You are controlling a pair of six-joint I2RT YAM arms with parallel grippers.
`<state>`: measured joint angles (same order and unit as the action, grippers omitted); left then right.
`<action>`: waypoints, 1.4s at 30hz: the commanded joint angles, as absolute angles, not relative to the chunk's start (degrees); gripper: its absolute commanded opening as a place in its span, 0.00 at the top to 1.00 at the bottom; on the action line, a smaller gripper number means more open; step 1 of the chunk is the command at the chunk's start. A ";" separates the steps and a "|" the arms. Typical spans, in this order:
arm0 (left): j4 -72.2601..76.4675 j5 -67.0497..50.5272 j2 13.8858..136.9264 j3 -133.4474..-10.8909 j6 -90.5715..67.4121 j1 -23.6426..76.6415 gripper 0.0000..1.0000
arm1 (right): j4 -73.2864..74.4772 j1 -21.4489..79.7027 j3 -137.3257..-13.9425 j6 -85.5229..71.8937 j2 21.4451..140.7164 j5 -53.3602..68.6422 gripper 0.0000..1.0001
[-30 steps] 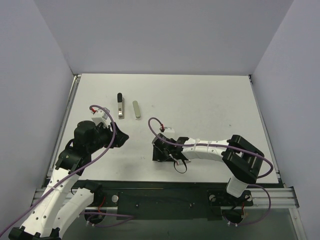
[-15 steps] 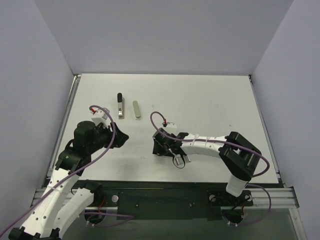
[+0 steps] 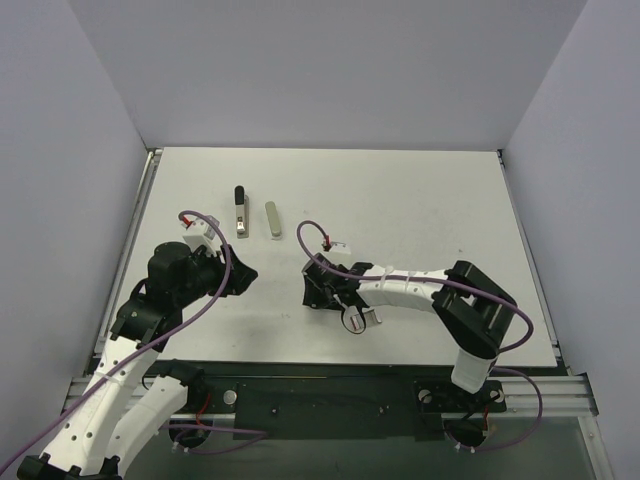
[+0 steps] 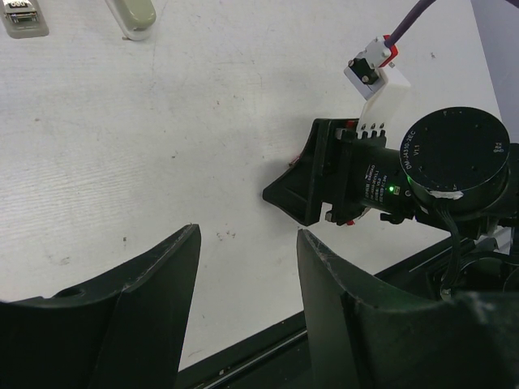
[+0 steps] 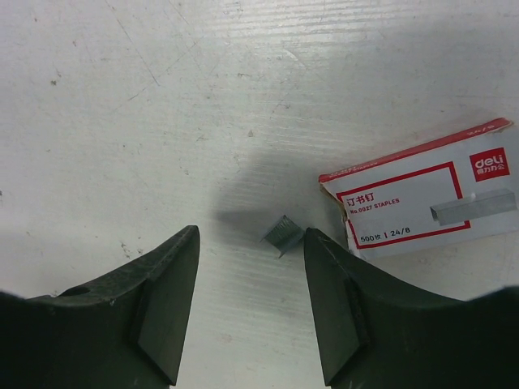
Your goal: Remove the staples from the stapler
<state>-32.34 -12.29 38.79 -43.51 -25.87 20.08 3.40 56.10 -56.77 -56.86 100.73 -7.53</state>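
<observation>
The stapler (image 3: 240, 212), silvery with a black far end, lies at the table's back left; its near end shows at the top left of the left wrist view (image 4: 24, 20). My left gripper (image 3: 242, 276) (image 4: 247, 235) is open and empty, nearer than the stapler and apart from it. My right gripper (image 3: 310, 290) (image 5: 251, 235) is open, low over the table at mid-front. A small grey strip of staples (image 5: 284, 232) lies on the table between its fingers, close to the right fingertip (image 5: 324, 267).
An olive-grey rounded bar (image 3: 272, 219) (image 4: 134, 14) lies just right of the stapler. A red-and-white staples box (image 5: 422, 198) lies right of the right gripper, close to the strip. The right arm's wrist (image 4: 397, 174) sits right of my left gripper.
The right gripper has shifted a little farther and its wrist has turned. The left arm, the stapler and the bar have not moved.
</observation>
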 commanded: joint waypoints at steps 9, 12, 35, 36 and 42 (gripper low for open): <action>-29.44 -13.01 38.23 -43.77 -25.93 20.21 0.39 | 7.56 57.30 -59.33 -56.87 104.59 -7.91 0.52; -29.44 -13.01 38.23 -43.77 -25.93 20.30 0.39 | 7.91 57.57 -60.64 -56.43 105.29 -8.09 0.52; -29.62 -12.74 37.97 -43.86 -25.93 20.57 0.39 | 15.20 61.08 -64.42 -48.79 108.19 -14.59 0.58; -29.71 -12.74 37.97 -43.86 -25.93 20.57 0.39 | 15.47 60.91 -64.68 -48.26 108.72 -14.76 0.58; -29.79 -12.57 38.06 -43.86 -25.84 20.57 0.39 | 16.79 61.35 -66.80 -42.98 110.56 -16.35 0.61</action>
